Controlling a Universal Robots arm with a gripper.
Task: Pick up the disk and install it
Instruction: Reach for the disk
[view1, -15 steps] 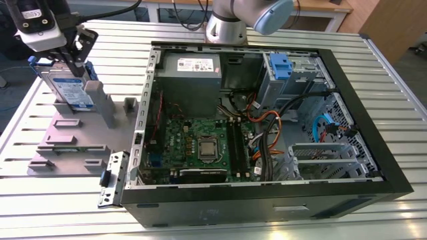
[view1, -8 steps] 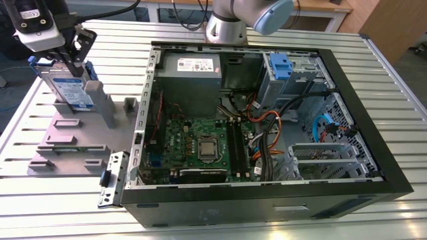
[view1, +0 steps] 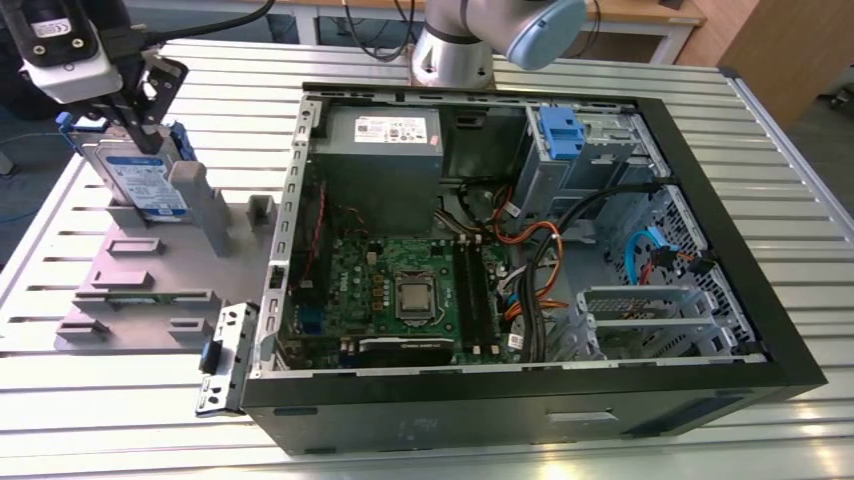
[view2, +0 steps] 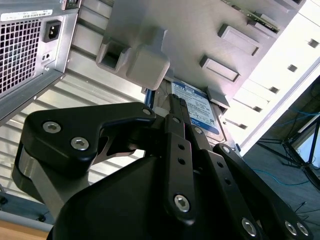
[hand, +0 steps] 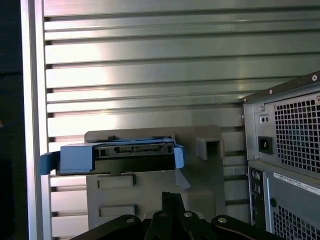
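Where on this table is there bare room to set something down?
Bare table slats: in the exterior view, lower left beside the grey fixture, and right of the computer case. Crowded: inside the case and around the disk at the gripper.

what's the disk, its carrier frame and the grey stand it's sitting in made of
Disk: looks like metal, with a dull silver casing and a white-and-blue label, paper or film.
Carrier frame: blue plastic, likely moulded, judging by its even colour, smooth surface and slight sheen.
Stand: uniform matte grey in blocky shapes. Probably plastic, though painted metal can't be ruled out.
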